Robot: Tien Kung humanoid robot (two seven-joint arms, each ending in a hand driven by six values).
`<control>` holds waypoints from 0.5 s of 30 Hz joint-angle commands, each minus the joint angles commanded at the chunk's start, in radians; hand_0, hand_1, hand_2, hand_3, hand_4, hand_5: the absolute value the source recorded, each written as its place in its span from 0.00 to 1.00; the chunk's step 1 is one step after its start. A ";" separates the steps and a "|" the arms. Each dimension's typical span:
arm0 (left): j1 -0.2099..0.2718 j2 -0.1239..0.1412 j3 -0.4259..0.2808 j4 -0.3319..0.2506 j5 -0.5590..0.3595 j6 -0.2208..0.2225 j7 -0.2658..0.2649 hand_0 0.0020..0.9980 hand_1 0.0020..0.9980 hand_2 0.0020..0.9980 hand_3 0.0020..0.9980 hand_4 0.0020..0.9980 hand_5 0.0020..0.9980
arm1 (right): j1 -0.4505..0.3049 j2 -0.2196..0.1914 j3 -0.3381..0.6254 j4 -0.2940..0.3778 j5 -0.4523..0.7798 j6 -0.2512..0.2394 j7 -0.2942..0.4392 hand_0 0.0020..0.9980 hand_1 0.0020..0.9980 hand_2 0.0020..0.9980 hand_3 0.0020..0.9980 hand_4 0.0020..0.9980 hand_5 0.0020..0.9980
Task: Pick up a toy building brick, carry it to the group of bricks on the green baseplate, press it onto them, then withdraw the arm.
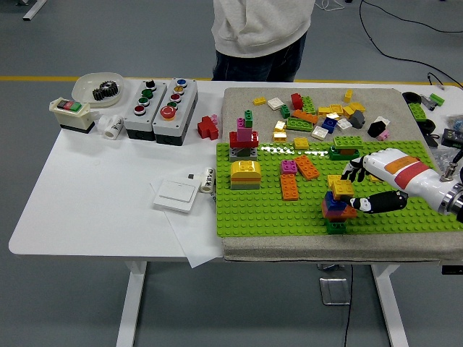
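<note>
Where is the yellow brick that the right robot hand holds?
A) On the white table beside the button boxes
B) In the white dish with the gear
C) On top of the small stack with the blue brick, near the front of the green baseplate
C: the right robot hand holds the yellow brick directly over the blue brick of the stack on the green baseplate.

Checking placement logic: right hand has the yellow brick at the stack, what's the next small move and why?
Probably press straight down. The right hand holds the yellow brick on top of the blue brick of the small stack on the green baseplate, and the yellow brick looks slightly tilted, so likely not seated. Release and withdraw after that.
</note>
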 joint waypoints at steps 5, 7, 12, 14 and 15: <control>-0.001 0.000 0.002 0.000 -0.003 0.000 -0.001 0.74 0.73 0.72 0.59 0.64 0.66 | -0.002 0.001 -0.001 0.010 -0.005 -0.001 0.000 0.50 0.47 0.52 0.50 0.70 0.45; -0.001 0.000 0.002 0.000 -0.004 0.000 -0.002 0.74 0.73 0.72 0.59 0.64 0.66 | -0.002 0.002 -0.001 0.013 -0.006 -0.001 0.001 0.50 0.47 0.52 0.50 0.70 0.45; -0.002 0.000 0.002 0.000 -0.003 0.000 -0.001 0.74 0.73 0.72 0.59 0.64 0.66 | -0.002 0.004 -0.001 0.010 -0.007 0.000 0.000 0.50 0.48 0.52 0.50 0.70 0.45; -0.003 0.001 0.003 -0.001 -0.004 -0.001 -0.001 0.74 0.73 0.72 0.59 0.64 0.66 | -0.003 0.004 -0.001 0.009 -0.007 0.000 0.000 0.50 0.48 0.52 0.50 0.70 0.45; -0.003 0.001 0.002 -0.001 -0.004 -0.001 -0.001 0.74 0.73 0.72 0.59 0.64 0.66 | -0.003 0.004 -0.001 0.009 -0.008 0.000 0.000 0.50 0.48 0.52 0.50 0.70 0.45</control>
